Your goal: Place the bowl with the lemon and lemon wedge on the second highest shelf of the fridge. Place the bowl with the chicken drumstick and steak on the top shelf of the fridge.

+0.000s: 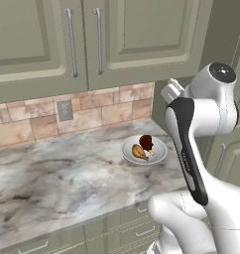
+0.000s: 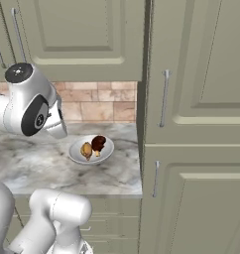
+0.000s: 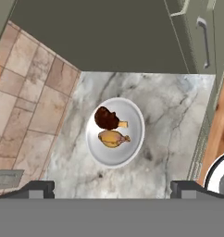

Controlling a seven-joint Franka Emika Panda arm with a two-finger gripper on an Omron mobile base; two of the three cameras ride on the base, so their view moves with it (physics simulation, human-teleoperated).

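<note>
- The shallow white bowl sits in the centre of the hand view, on the marbled counter, above and between the two dark fingertips that rise at the bottom edge.
- The gripper is wide open: one tip stands at lower left, the other at lower right, and the bowl lies well clear of both, touching neither.
- Inside the bowl, the dark steak lies toward the top and the golden chicken drumstick just below it, the two side by side.
- In the left base view the bowl is at centre right on the counter, near the tiled backsplash, with the white arm rising at the right.
- In the right base view the bowl sits left of centre, close to the tall cabinet that fills the right half of the frame.
</note>
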